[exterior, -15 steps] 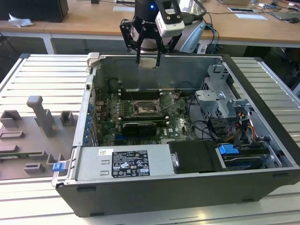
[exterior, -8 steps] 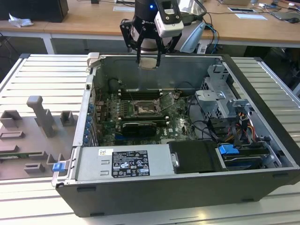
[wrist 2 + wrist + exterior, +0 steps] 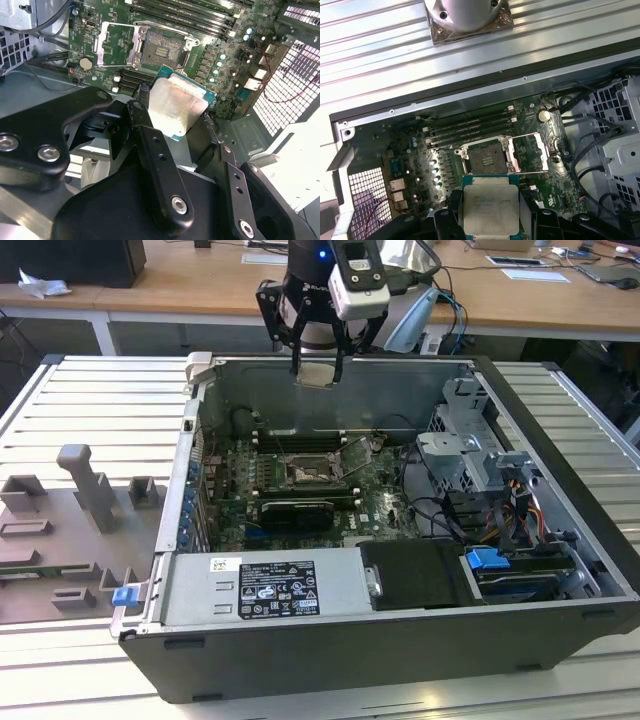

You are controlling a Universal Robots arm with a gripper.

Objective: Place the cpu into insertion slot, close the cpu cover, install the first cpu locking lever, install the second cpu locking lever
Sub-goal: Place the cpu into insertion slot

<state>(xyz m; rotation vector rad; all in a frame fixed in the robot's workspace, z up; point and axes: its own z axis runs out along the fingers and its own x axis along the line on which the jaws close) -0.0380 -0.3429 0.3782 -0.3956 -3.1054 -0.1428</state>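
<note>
My gripper (image 3: 318, 375) hangs above the inside of the open computer case, shut on the cpu (image 3: 318, 373). In both wrist views the cpu (image 3: 175, 107) (image 3: 490, 205) is a pale silver square with a green edge, clamped between the two black fingers (image 3: 150, 135). The insertion slot (image 3: 487, 159) (image 3: 162, 50) (image 3: 303, 472) lies below on the green motherboard, dark and uncovered. The cpu cover (image 3: 530, 152) (image 3: 117, 45) is swung open beside the slot on its hinge.
Long black memory slots (image 3: 470, 127) run beside the socket. The case holds a power supply (image 3: 265, 585), a drive cage (image 3: 470, 455) and loose cables (image 3: 440, 510). A grey fixture with blocks (image 3: 80, 510) sits at the exterior view's left.
</note>
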